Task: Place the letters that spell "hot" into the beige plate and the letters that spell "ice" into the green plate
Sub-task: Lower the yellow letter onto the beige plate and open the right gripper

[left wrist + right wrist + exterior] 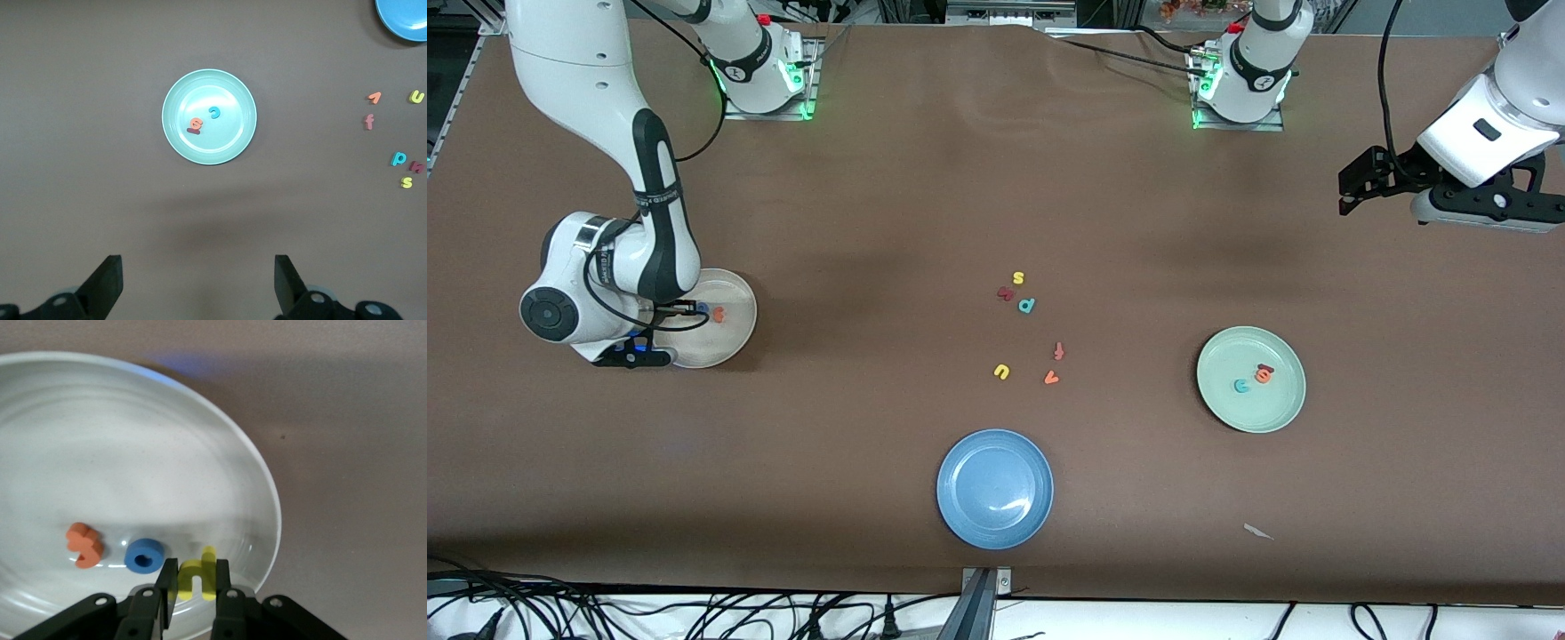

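1. Nearest the front camera, the blue plate (994,488) lay bare on the surface (871,222), outside the task.
2. Farther up, the green plate (1251,380) toward the left arm's end held the teal c (1240,386), the orange e (1262,376) and a dark red i (1266,368) touching the e; "ice" looked complete.
3. At mid-surface lay 6 leftover letters: yellow u (1001,372), orange v (1051,379), orange f (1059,351), teal p (1027,305), a dark red letter (1005,293) and yellow s (1018,278). None belonged in either word.
4. Toward the right arm's end, the beige plate (729,338) held the orange t (85,545) and the blue o (144,556). The right end effector (195,583) hung low over its rim, fingers narrowly set around the yellow h (197,579), apparently pinching it just beside the o.
5. Judged from this, only letting go of the h remained.
6. The left end effector (197,283) waited high over the left arm's end of the surface, fingers spread wide and empty.
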{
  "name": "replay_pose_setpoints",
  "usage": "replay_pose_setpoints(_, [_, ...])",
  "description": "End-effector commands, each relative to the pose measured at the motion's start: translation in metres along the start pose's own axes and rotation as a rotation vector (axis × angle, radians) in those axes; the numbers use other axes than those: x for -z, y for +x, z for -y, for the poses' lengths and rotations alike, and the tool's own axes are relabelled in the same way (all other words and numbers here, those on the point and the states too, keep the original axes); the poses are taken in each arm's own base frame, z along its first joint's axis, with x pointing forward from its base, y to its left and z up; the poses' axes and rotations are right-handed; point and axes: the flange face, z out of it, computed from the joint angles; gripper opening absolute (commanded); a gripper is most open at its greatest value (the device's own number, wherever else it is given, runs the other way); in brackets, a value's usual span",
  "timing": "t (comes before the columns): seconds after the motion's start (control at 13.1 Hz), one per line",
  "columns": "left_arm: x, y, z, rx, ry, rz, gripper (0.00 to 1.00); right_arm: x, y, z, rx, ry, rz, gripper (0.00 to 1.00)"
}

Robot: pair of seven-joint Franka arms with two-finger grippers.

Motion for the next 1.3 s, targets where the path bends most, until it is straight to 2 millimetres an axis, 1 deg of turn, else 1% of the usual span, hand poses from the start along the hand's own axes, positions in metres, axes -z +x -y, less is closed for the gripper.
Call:
replay_pose_setpoints(0.0, [0.006, 0.003, -0.001, -0.021, 0.013, -0.01, 1.0, 0.006, -0.001, -0.003, 0.02, -0.005, -0.012, 0.76])
replay_pose_setpoints(0.08, [0.005, 0.003, -0.001, -0.021, 0.013, -0.009, 1.0, 0.012, -0.001, -0.002, 0.02, 0.001, -0.02, 0.96])
replay_pose_setpoints(0.15, [0.005, 0.003, -0.001, -0.021, 0.013, -0.009, 1.0, 0.02, -0.001, -0.002, 0.017, 0.006, -0.032, 0.99])
replay_pose_setpoints(0.23, [0.005, 0.003, -0.001, -0.021, 0.013, -0.009, 1.0, 0.035, 0.0, 0.0, 0.011, 0.013, -0.057, 0.99])
replay_pose_setpoints(0.31, [0.005, 0.003, -0.001, -0.023, 0.013, -0.009, 1.0, 0.054, -0.002, 0.0, 0.01, 0.028, -0.078, 0.99])
replay_pose_setpoints(0.38, [0.005, 0.003, -0.001, -0.023, 0.013, -0.009, 1.0, 0.077, -0.002, -0.001, 0.011, 0.039, -0.106, 0.99])
replay_pose_setpoints(0.53, [0.006, 0.003, -0.001, -0.024, 0.011, -0.01, 1.0, 0.131, -0.002, -0.005, 0.015, 0.057, -0.138, 0.99])
replay_pose_setpoints(0.61, [0.017, 0.004, -0.001, -0.024, 0.016, -0.033, 1.0, 0.161, -0.004, -0.01, 0.015, 0.063, -0.135, 0.99])
replay_pose_setpoints(0.69, [0.018, 0.003, -0.003, -0.029, 0.015, -0.023, 1.0, 0.19, -0.007, -0.008, 0.023, 0.069, -0.12, 0.99])
replay_pose_setpoints(0.84, [0.02, 0.003, -0.006, -0.035, 0.012, -0.023, 1.0, 0.237, -0.017, -0.002, 0.038, 0.078, -0.096, 0.99])
replay_pose_setpoints(0.92, [0.02, 0.004, -0.006, -0.038, 0.012, -0.023, 1.0, 0.255, -0.021, 0.003, 0.046, 0.078, -0.098, 0.99])
replay_pose_setpoints(1.22, [0.018, 0.005, -0.003, -0.022, 0.008, -0.018, 1.0, 0.311, -0.037, 0.007, 0.02, 0.076, -0.134, 0.99])
